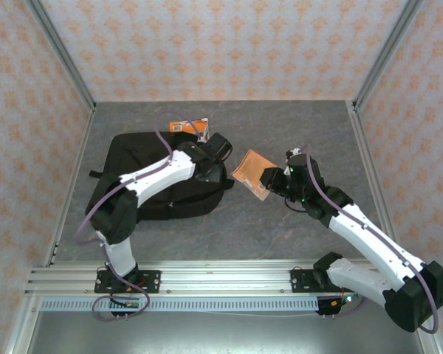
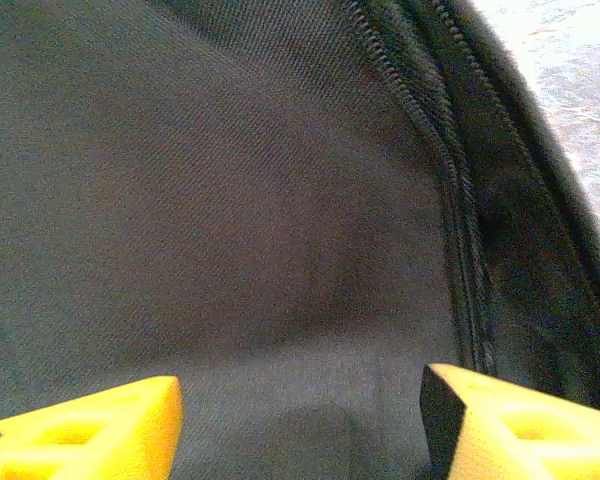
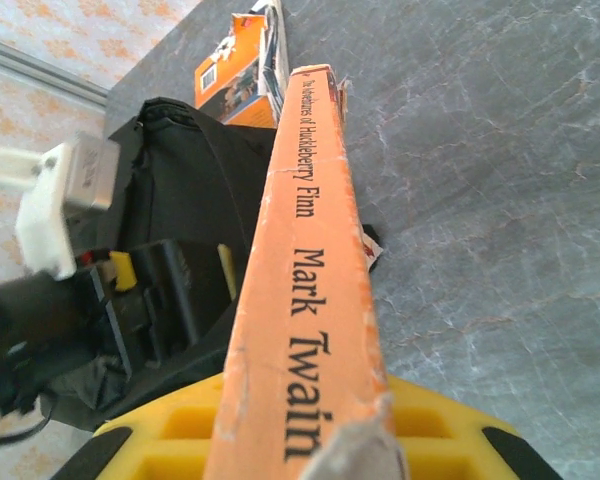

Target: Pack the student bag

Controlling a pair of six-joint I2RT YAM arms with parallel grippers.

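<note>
The student bag (image 1: 144, 181) is a large black fabric backpack lying flat on the left half of the table. My left gripper (image 1: 213, 171) hangs over its right end. In the left wrist view that gripper (image 2: 300, 400) is open, just above the bag's fabric (image 2: 230, 200), with nothing between its yellow fingers and a zipper (image 2: 450, 200) running to the right. My right gripper (image 1: 273, 179) is shut on an orange paperback (image 1: 252, 173), held in the air just right of the bag. Its spine (image 3: 305, 250) reads Mark Twain and points toward the bag (image 3: 180, 170).
A second orange book (image 1: 188, 126) lies on the table behind the bag's far edge, also seen from the right wrist (image 3: 235, 75). Patterned walls close off three sides. A metal rail (image 1: 207, 280) runs along the near edge. Bare grey tabletop (image 1: 295, 125) lies to the right.
</note>
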